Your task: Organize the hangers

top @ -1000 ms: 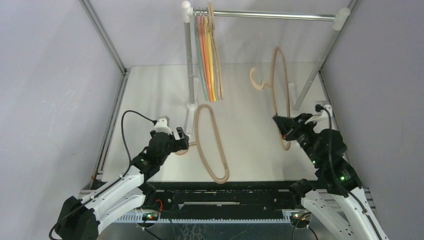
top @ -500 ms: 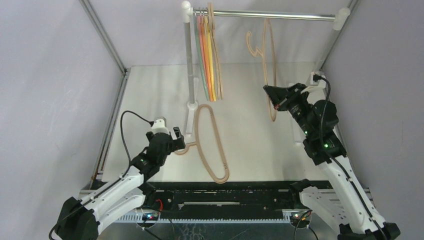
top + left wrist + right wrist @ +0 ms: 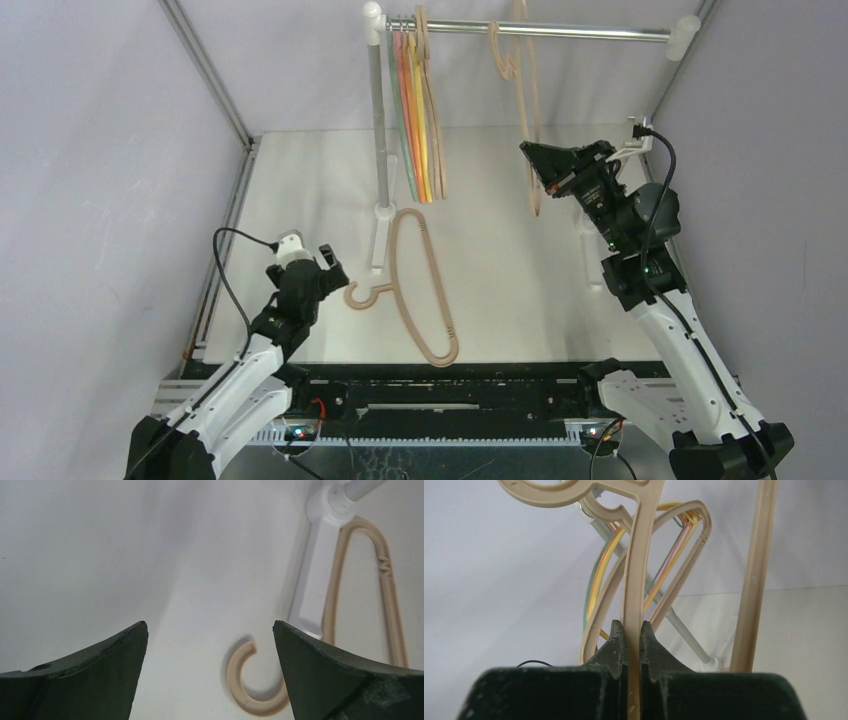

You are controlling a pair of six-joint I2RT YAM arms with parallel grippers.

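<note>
Beige hanger (image 3: 636, 580) upright, pinched in right end effector (image 3: 633, 630) | hook up by rail (image 3: 580, 32), above grip | left end effector (image 3: 210, 630) open

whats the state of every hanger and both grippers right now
left gripper: open, empty, near the table hanger's hook
right gripper: shut on the held hanger
held hanger: upright, raised to the rail; cannot tell if the hook is on it
table hanger: lying flat on the table
hung hangers: bunched at the rail's left end
</note>
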